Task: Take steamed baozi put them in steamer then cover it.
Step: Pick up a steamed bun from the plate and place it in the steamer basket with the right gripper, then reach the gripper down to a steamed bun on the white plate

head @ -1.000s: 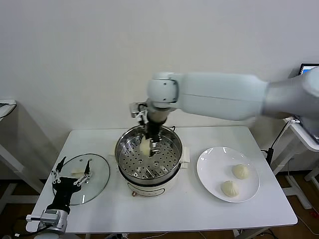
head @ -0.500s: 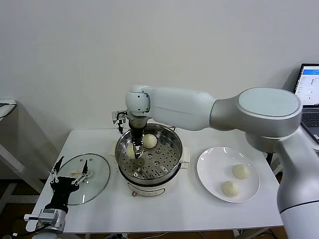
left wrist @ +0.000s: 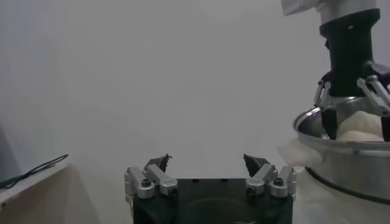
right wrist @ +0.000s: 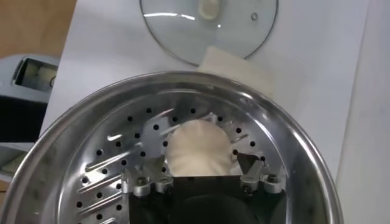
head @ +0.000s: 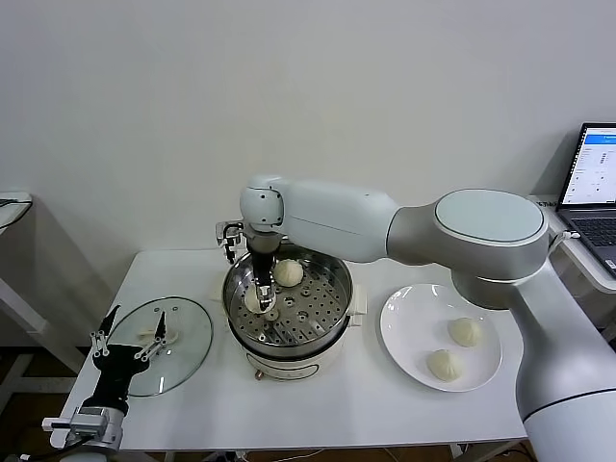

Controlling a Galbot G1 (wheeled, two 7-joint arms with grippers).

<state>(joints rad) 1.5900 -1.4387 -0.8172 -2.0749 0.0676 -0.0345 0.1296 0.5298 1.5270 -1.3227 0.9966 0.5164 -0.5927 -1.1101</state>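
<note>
The steamer [head: 327, 339] stands mid-table. Two baozi lie on its perforated tray: one at the far side [head: 289, 272], one at the left side [head: 253, 299]. My right gripper [head: 262, 295] reaches down into the steamer and is open, with its fingers on either side of the left baozi [right wrist: 198, 149], which rests on the tray [right wrist: 116, 164]. Two more baozi [head: 465, 332] [head: 444, 364] lie on the white plate [head: 404, 327]. My left gripper [head: 138, 325] waits open and empty above the glass lid [head: 188, 337] at the table's front left.
The glass lid with its white handle also shows in the right wrist view [right wrist: 207, 24], lying flat left of the steamer. The left wrist view shows the steamer's rim [left wrist: 341, 149] and my right gripper [left wrist: 356, 115]. A laptop [head: 595, 178] stands on a side stand at the right.
My right gripper carried a baozi from the steamer's middle to its left side, lowered it onto the tray and opened around it. The left arm stayed put.
</note>
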